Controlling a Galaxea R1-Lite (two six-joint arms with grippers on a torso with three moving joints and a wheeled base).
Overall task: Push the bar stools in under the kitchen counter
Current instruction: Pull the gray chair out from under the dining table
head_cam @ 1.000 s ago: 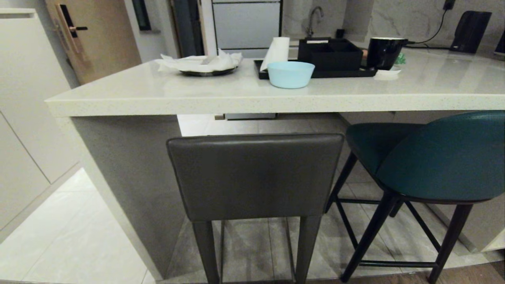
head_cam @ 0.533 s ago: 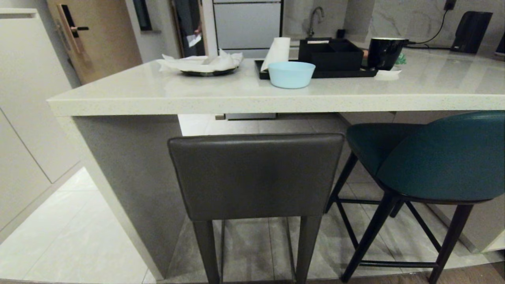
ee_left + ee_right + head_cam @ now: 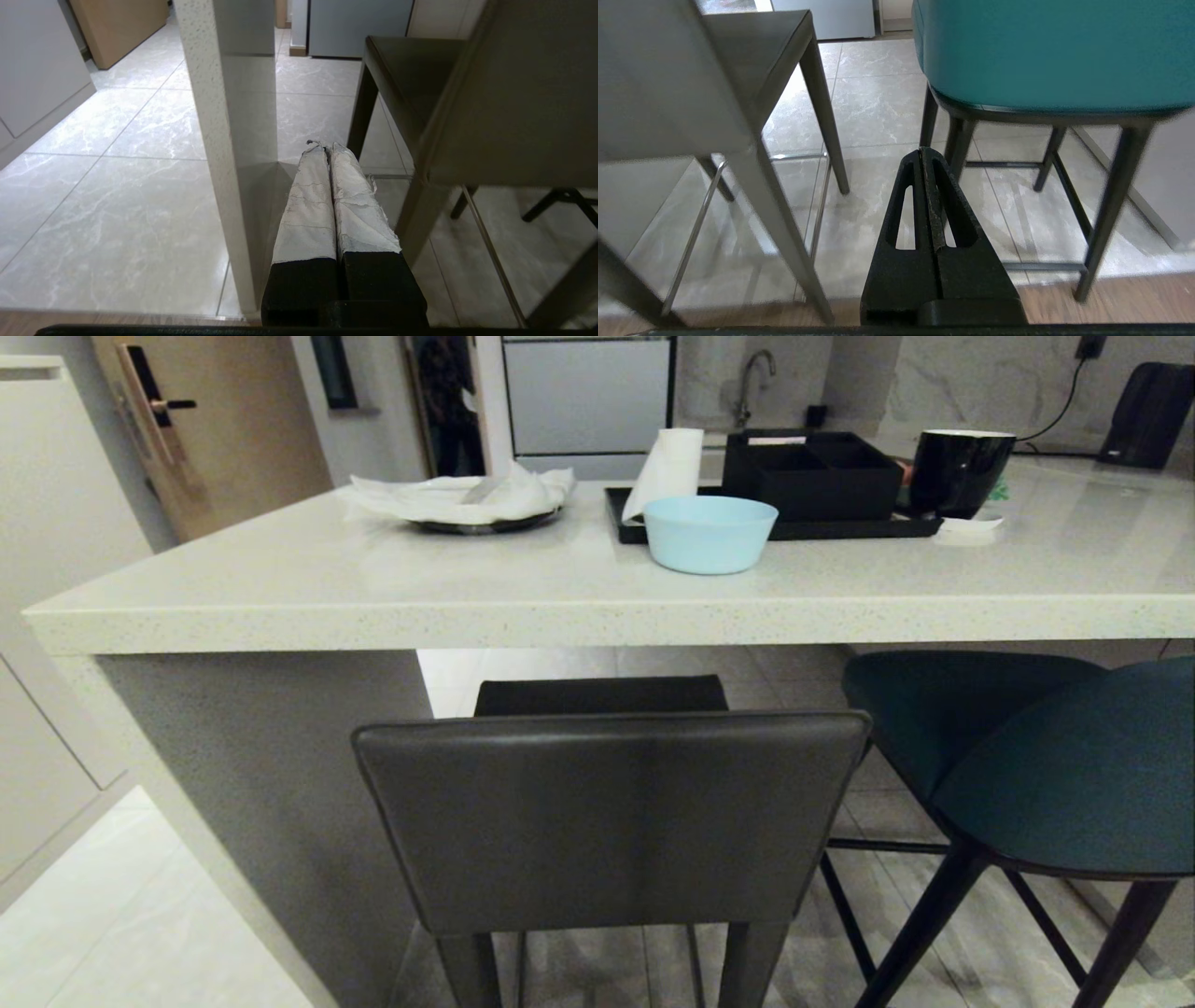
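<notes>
Left gripper (image 3: 327,148) pressed together, cloth-wrapped fingers (image 3: 308,200) touching along their length, nothing held; low beside the counter's slab side panel (image 3: 219,140) and just short of the grey stool's leg (image 3: 362,100). Right gripper (image 3: 923,154) likewise closed on nothing, bare black slotted fingers (image 3: 906,205) meeting at the tip, aimed at the floor between the two stools. Neither arm visible from the head camera; both judged parked, so any push likely to come from the body or base rather than a grasp. Grey stool (image 3: 607,821) square-on directly ahead, boxy back in smooth dark leather with a soft sheen, seat (image 3: 602,695) partly beneath the kitchen counter (image 3: 597,611) edge, back still outside it; tapered grey legs, chrome footrest (image 3: 691,238) thin and round. Teal stool (image 3: 1064,775) at right, curved shell back in matte upholstery, thin black legs (image 3: 1111,205) braced by slim rungs, seat under the overhang, back projecting. Counter thick-edged, glossy, speckled off-white stone, carrying a pale blue bowl (image 3: 709,532), black tray (image 3: 794,527) and black mug (image 3: 962,471) well back from the edge, hence unlikely to be disturbed. Floor of polished marbled tile (image 3: 117,186), judged slippery enough for legs to slide. Task judged at its opening stage.
</notes>
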